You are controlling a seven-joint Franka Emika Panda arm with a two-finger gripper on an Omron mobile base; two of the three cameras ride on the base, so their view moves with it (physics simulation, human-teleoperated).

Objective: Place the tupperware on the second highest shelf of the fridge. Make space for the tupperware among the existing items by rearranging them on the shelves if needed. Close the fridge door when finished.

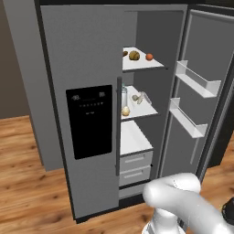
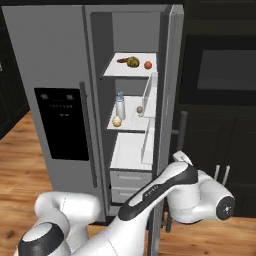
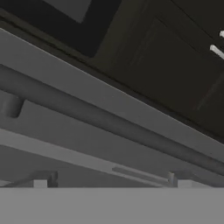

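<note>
Straight ahead of the hand (image 3: 111,181), filling its outlook, stands the outer face of the fridge door (image 3: 65,70). The door is swung wide from the fridge (image 1: 82,55), so the whole cabinet lies beyond that panel, on its far side from the hand. The second highest shelf (image 2: 132,125) sits up and across behind the door. It already carries a slim bottle (image 2: 120,106) and a yellowish ball (image 2: 117,121), with bare board beside them. Nearer, the door's bar handle (image 3: 109,120) runs as a long dark rod slantwise across the hand's view, just above the fingertips (image 3: 40,180). It is upright in the room, and its length lies roughly along the gap between them. The jaws stand spread to their full width with nothing between them. Where the tupperware lies I cannot tell. Any reach to the shelf likely means coming round the door's free edge first.
</note>
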